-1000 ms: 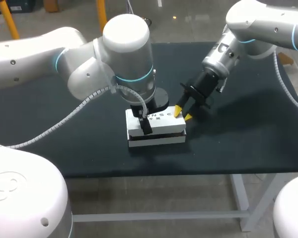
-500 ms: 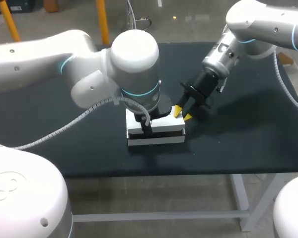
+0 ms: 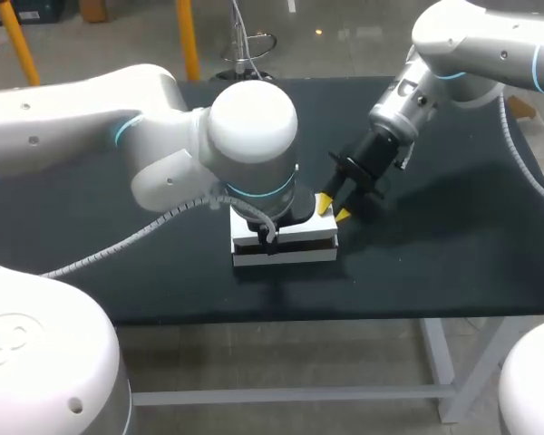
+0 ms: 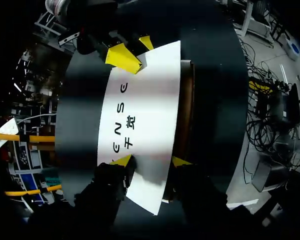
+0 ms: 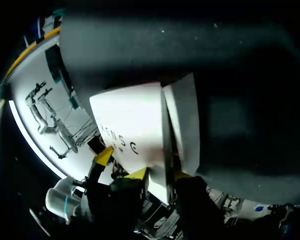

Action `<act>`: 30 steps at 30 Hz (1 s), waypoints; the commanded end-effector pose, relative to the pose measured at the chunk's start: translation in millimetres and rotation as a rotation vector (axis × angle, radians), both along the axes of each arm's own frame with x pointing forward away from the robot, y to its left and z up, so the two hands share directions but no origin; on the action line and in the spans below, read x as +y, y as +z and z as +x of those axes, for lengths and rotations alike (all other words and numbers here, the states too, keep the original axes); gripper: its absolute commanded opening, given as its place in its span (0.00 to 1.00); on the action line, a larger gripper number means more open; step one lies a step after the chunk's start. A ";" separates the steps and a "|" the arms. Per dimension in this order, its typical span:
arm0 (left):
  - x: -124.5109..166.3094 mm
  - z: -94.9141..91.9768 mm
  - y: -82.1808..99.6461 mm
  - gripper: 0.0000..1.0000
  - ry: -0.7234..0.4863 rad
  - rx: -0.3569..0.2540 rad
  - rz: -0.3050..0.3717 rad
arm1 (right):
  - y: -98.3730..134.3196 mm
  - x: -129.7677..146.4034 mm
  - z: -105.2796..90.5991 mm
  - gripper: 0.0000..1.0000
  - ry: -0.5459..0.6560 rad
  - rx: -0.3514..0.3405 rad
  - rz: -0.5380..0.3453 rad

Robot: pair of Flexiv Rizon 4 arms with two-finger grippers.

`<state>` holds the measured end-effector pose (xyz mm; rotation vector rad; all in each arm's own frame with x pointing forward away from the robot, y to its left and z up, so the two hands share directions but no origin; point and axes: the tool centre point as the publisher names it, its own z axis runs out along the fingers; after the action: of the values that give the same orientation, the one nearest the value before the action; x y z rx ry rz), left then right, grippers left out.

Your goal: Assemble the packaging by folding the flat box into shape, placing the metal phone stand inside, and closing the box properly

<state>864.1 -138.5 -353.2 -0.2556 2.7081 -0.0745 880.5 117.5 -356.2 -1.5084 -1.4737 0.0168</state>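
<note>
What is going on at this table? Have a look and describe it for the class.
Two robot arms are working on a white cardboard box with black lettering on the dark table. The left gripper is down over the lid nearer one end, and the right gripper is at the opposite end's corner. The lid lies nearly flat with a dark gap under it, so closing seems under way. No phone stand is visible.
</note>
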 end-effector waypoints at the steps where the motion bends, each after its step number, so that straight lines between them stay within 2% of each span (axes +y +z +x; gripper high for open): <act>1: -0.8 -3.0 -2.7 0.43 0.004 -0.018 0.000 | -1.6 -2.5 -2.4 0.30 -0.003 -0.003 -0.001; 19: -0.3 -6.4 -11.2 0.47 -0.009 -0.021 -0.002 | -1.2 -12.8 -10.2 0.30 -0.021 -0.022 -0.004; 26: 0.1 -7.2 -10.6 0.48 -0.010 -0.022 -0.002 | 6.2 -12.7 -16.4 0.28 -0.015 -0.058 0.007; 27: 0.1 -7.3 -10.6 0.48 -0.010 -0.022 -0.002 | 7.8 -12.7 -17.7 0.27 -0.016 -0.069 0.010; 28: 0.2 -7.3 -10.6 0.48 -0.009 -0.022 -0.002 | 9.3 -12.6 -19.6 0.22 -0.016 -0.080 0.012; 30: 0.2 -7.4 -10.6 0.49 -0.008 -0.021 -0.003 | 13.4 -12.1 -21.9 0.05 -0.014 -0.098 0.015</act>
<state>858.1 -138.1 -363.1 -0.2412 2.6933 -0.0893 868.8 105.9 -350.5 -1.4969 -1.5225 -0.0480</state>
